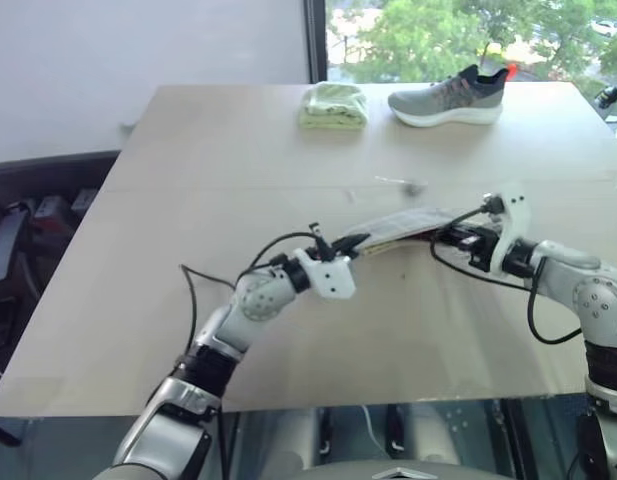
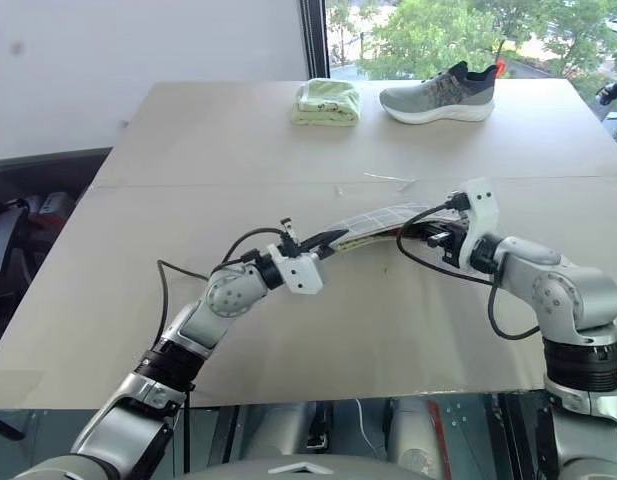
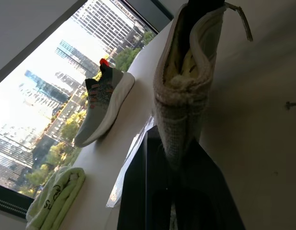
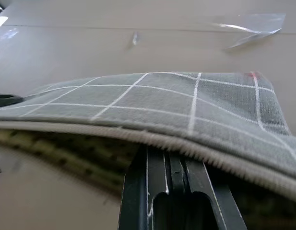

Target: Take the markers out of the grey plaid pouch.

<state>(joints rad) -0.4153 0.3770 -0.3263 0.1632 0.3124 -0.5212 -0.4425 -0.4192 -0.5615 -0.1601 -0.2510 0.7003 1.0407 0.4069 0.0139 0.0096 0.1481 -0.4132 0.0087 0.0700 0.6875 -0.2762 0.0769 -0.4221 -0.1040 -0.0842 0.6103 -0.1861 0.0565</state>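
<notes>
Evidently the left (image 2: 333,238) gripper clamps the pouch (image 2: 373,218) aloft, the right reaches into its open mouth; markers remain inside, none at twelve o'clock.

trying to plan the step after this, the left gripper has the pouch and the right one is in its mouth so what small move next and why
Probably tip it: the left gripper is shut on an end of the grey plaid pouch, and the right gripper's fingers are inside it, above the table. Its mouth gapes, showing yellowish lining, with no markers out yet. Lowering the open edge should spill them.

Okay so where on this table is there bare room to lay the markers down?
Bare: the near table in front of both grippers, and its left half. Crowded: the far edge with folded green cloth and shoe, and mid-table under the held grey plaid pouch.
</notes>
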